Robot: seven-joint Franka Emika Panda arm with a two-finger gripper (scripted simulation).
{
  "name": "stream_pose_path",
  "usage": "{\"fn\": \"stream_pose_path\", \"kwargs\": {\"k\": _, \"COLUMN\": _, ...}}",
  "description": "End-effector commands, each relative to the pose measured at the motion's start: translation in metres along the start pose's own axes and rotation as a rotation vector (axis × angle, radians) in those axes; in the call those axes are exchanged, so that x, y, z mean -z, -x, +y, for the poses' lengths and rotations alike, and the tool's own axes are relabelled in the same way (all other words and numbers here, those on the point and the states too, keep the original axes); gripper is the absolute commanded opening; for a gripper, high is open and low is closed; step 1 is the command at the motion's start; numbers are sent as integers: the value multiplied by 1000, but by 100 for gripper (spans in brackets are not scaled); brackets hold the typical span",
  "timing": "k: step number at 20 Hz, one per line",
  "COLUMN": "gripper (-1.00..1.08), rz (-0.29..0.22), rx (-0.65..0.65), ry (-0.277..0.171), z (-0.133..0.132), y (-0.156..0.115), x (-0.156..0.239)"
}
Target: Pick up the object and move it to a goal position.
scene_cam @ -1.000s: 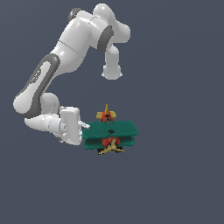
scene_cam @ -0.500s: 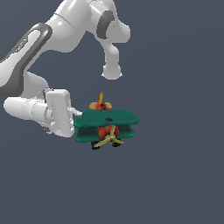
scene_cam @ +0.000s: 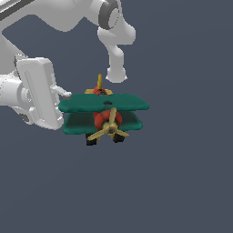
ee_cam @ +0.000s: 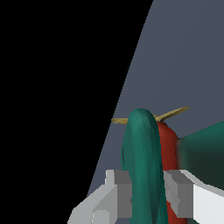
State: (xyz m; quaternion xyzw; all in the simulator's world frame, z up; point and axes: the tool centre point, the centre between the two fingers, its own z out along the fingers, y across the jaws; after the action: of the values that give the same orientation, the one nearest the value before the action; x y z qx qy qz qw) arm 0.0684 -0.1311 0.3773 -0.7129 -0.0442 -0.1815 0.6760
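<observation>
While jaws pinch one wingtip, biplane (scene_cam: 103, 113) level, propeller (scene_cam: 109, 128) facing camera.

There is one toy biplane (scene_cam: 103, 113). It has two dark green wings, one red body, one yellow propeller and two black wheels that show. One white robot arm (scene_cam: 68, 16) carries one gripper (scene_cam: 63, 94) with two fingers (ee_cam: 118, 194).

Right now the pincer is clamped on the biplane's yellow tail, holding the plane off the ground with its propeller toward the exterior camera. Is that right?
Not quite. The pincer is clamped on a green wing, not the tail; the wrist view shows its fingers either side of the wing's edge. The rest holds: the biplane appears held up, propeller toward the exterior camera.
</observation>
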Motion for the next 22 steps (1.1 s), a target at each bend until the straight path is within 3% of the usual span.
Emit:
{"fn": "stream_pose_path", "kwargs": {"k": 1, "gripper": -100, "rz": 1, "rx": 5, "ry": -2, "z": -27, "y": -13, "x": 3}}
{"fn": "stream_pose_path", "kwargs": {"k": 8, "gripper": -100, "rz": 4, "rx": 5, "ry": -2, "z": -64, "y": -32, "x": 9}}
{"fn": "stream_pose_path", "kwargs": {"k": 18, "gripper": -100, "rz": 4, "rx": 2, "ry": 1, "z": -67, "y": -36, "x": 11}}
{"fn": "stream_pose_path", "kwargs": {"k": 22, "gripper": -100, "rz": 4, "rx": 2, "ry": 1, "z": -82, "y": -41, "x": 6}}
